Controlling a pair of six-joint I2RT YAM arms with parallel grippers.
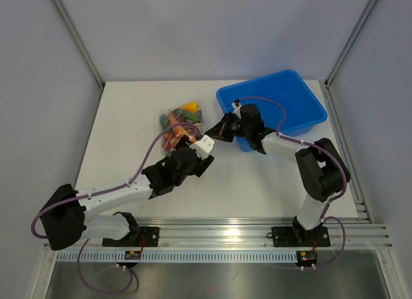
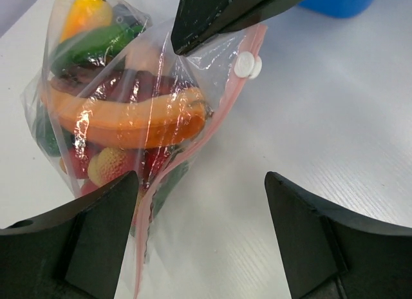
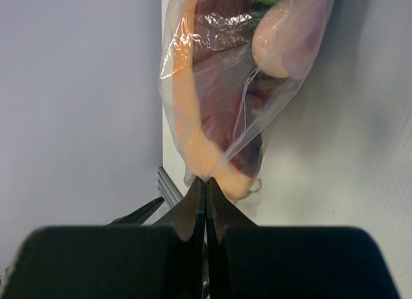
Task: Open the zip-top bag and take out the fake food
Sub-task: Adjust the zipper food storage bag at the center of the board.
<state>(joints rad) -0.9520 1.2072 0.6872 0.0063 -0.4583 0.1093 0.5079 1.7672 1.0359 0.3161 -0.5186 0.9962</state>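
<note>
The clear, crinkly plastic zip-top bag (image 2: 129,118), thinly pinched by the right hand (image 3: 205,183), could be pulled free if tugged hard by the spread left hand (image 2: 201,186).

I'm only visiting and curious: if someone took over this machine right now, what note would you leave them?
Left gripper: open, hovering at the bag's zip edge, gripping nothing.
Right gripper: shut, pinching one edge of the bag.
The bag is just left of the blue bin, with the toy food inside it.
Done: bag pinched on one side.
Left: grip the other side, pull it open, take the food out.
</note>
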